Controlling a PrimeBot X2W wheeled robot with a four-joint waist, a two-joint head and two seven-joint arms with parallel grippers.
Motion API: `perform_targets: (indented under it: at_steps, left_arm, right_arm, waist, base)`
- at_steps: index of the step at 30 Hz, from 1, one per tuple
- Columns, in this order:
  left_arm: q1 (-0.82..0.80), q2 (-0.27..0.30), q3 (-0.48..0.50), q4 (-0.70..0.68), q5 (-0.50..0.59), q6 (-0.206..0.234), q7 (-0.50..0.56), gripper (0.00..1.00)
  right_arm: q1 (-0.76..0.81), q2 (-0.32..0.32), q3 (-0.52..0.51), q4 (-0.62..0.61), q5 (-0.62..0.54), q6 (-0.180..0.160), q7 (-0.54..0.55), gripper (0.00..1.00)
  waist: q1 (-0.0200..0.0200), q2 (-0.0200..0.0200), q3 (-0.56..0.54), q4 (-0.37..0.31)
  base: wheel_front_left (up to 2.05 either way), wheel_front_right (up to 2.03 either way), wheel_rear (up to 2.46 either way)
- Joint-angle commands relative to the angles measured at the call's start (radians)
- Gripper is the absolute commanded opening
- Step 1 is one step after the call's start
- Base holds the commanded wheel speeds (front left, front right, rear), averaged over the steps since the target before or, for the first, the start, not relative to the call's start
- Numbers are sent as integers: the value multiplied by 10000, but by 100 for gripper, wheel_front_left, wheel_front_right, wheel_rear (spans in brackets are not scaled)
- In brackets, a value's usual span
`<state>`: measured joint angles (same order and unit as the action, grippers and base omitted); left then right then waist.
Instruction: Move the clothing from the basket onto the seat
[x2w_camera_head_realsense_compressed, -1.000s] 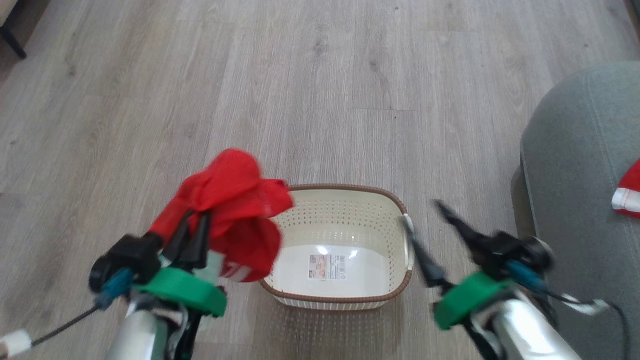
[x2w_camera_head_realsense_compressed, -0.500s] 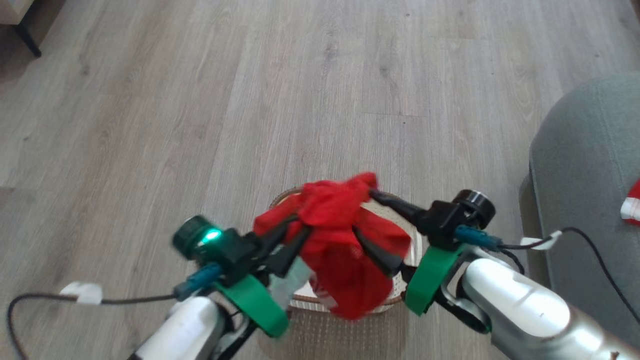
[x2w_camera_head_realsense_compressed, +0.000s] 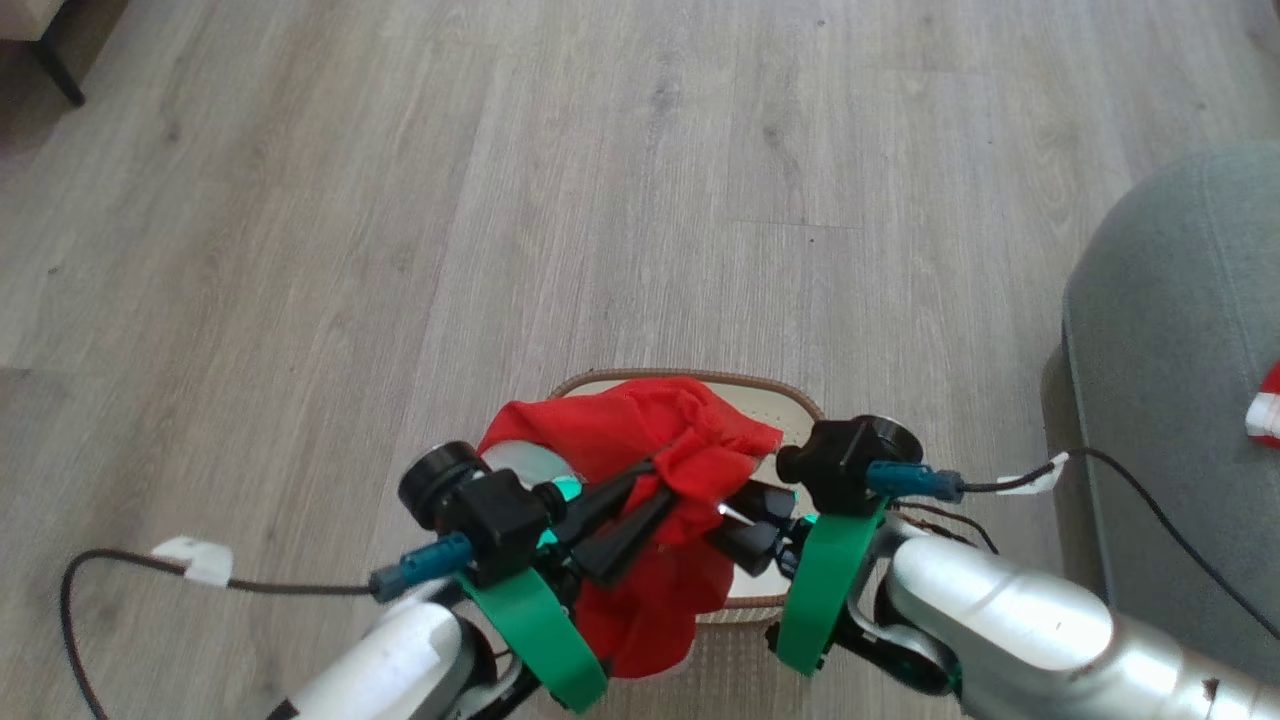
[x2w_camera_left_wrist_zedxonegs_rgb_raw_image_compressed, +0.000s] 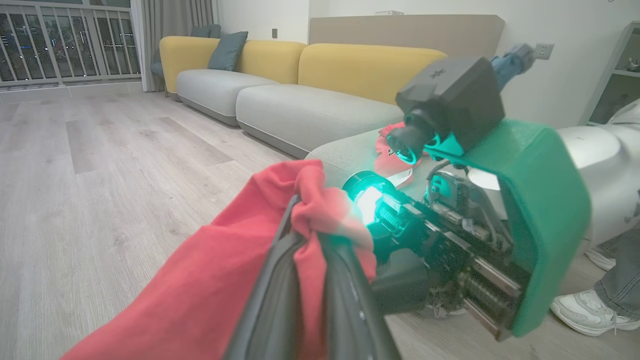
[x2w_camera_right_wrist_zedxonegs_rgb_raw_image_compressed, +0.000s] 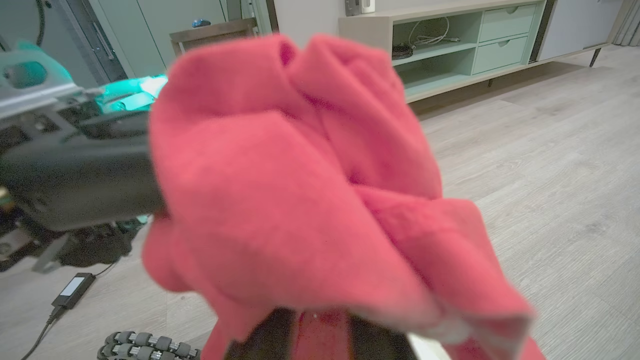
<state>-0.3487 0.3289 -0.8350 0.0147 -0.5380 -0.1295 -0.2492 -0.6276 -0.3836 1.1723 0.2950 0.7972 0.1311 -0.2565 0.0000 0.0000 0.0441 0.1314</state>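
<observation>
Red clothing in the closed left gripper

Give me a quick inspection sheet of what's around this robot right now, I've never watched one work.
Surface: grey wood-plank floor.
Job's things: red garment held up over the basket; another red-and-white garment lies on the grey seat.
Clutter: black power adapter on the floor.
Grippers: left gripper shut on the red garment; right gripper at the same garment, fabric between its fingers, grip unclear.
Cables: left arm's cable and right arm's cable, black with white tags, hang loose.
Surroundings: yellow-and-grey sofa, sideboard, a person's white shoe.
</observation>
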Motion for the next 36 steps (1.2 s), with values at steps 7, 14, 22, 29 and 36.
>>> perform_targets:
  at_steps: [7,14,22,29,36]
  left_arm:
    - [-437,129,1195,-21,98,-11,-126,74]
    - [-181,-49,1809,164,641,-11,-126,100]
    - [122,-428,1963,12,1061,-11,-126,100]
    - [183,-858,1601,-92,1267,-11,-126,100]
    - [112,-954,1315,-102,1344,-11,-126,100]
  right_arm:
    - [-132,-566,-821,-771,115,-4,-53,0]
    - [280,-972,-1865,-1031,-234,-4,-53,0]
    - [770,-1299,-3096,-1342,-690,-4,-53,0]
    - [1187,-1552,-4348,-1460,-1079,-4,-53,0]
    - [1551,-1740,-5419,-1511,-1352,-4,-53,0]
  waist:
    - [0,0,177,-386]
    - [0,0,359,-1209]
    - [0,0,582,-2963]
    - [0,0,929,-4331]
    - [0,0,1176,-4860]
  base:
    - [0,0,0]
    - [0,0,0]
    - [0,0,0]
    - [0,0,0]
    - [0,0,0]
